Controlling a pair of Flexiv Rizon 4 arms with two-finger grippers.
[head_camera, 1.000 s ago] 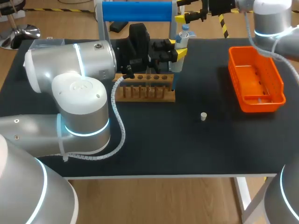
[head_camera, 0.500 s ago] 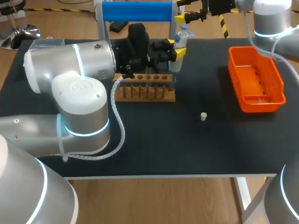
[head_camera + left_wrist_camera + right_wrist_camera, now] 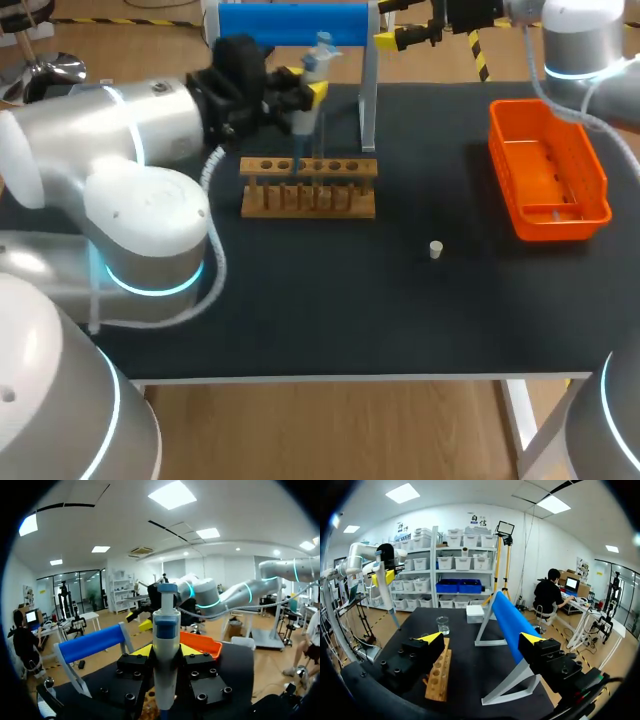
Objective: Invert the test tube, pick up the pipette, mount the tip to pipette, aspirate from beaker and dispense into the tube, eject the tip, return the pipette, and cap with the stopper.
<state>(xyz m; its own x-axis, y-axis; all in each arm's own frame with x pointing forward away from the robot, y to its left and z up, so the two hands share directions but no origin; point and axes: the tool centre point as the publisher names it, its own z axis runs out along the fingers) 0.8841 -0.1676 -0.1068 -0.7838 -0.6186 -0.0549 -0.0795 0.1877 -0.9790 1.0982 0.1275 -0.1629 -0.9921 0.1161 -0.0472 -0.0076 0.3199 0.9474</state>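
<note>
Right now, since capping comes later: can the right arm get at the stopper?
Probably yes: the right gripper is open and empty, and the stopper stands alone on the table, nothing beside it.

No legible text, label, number or sign on the pipette (image 3: 165, 650), rack (image 3: 308, 190), tray (image 3: 501, 135), stand (image 3: 290, 23) or tabletop (image 3: 400, 320).

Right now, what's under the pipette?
The wooden rack, below its row of holes. The left gripper is shut on the pipette; whether its tip enters a hole is not visible.
</note>
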